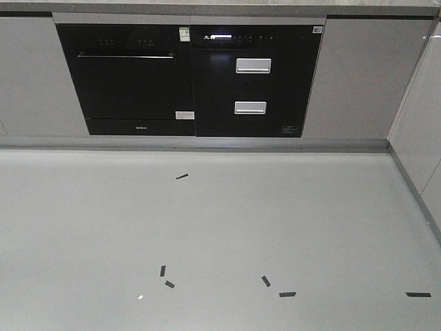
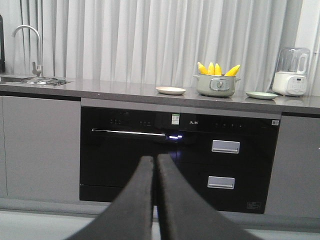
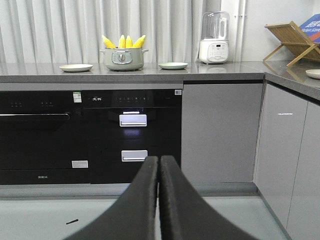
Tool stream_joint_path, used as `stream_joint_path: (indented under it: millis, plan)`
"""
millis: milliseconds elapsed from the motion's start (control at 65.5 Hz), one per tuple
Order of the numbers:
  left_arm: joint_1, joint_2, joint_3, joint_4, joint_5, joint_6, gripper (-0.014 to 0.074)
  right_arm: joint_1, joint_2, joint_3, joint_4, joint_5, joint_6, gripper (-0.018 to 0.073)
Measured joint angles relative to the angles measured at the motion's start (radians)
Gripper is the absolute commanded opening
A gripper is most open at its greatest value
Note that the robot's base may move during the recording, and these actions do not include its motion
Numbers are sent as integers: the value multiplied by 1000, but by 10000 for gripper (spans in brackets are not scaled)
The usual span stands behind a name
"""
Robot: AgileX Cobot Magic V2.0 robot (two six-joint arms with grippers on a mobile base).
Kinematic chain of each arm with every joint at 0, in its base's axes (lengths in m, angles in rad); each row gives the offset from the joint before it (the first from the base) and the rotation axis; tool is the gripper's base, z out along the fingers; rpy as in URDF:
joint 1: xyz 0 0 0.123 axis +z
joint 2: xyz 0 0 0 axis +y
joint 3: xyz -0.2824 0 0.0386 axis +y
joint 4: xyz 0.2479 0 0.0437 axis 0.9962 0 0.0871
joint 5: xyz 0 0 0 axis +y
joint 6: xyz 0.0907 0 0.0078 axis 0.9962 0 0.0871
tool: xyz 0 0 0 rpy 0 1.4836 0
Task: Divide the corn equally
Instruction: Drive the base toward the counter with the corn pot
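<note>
Both pincers are shut tight w/ nothing held: left gripper & right gripper, fingers pressed tip to tip. Task's corn stands in a pot on the counter, far ahead & well above both, up-right of left one, up-left of right one. A cream plate & green plate flank the pot. Risks, imo: cobs are bunched close, so jaws could catch two or tip the pot. Approx 4 cobs, so a miscount = uneven split.
</note>
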Motion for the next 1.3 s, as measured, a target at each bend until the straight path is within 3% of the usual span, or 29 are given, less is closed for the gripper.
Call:
stream_joint_path:
  millis: [1298]
  plan:
    - [0,0,0,0,0,0,-6,0,0,0,0,0,0,-3]
